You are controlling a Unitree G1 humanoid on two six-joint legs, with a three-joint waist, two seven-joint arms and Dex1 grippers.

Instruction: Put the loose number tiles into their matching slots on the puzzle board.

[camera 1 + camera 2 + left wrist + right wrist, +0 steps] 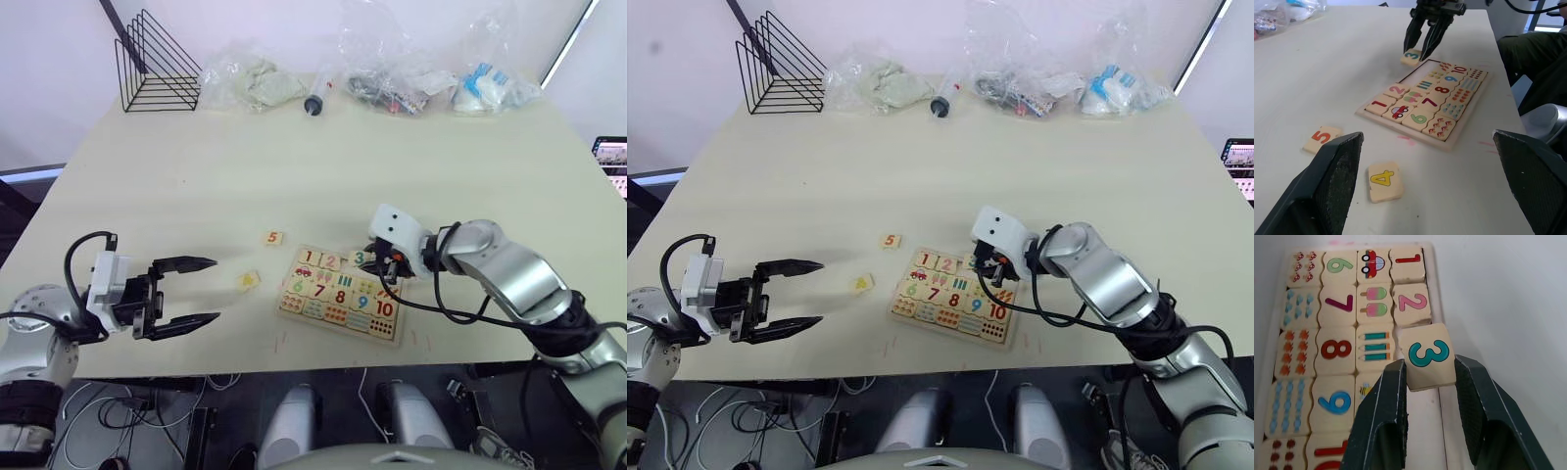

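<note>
Left pincer [201, 291]: nearest item, low over the counter's [294, 176] front-left part; black fingers spread wide, holding nothing.

Tile 4 [249, 280]: loose, flat on the counter between the left pincer and the board. Small square of light wood, yellow digit, matte face.

Puzzle board [396, 337]: flat rectangular light-wood tray with a raised rim, lying askew near the front edge. Lower rows filled with coloured digits 6 to 10 and counting pictures; tiles 1 [1408, 258] and 2 [1412, 302] already seated in the upper row.

Tile 3 [1428, 356]: teal digit, pinched between the right pincer's [1430, 377] black fingers, held tilted over the board's upper rim next to tile 2.

Step judged in hand: seating tile 3. Next move likely calls for squaring it to the open slot beside tile 2, lowering it flat, then letting go.

Tile 5 [272, 237]: loose, orange-red digit, beyond tile 4.

Far edge: black wire rack [157, 67]; crumpled clear plastic bags [392, 69].
</note>
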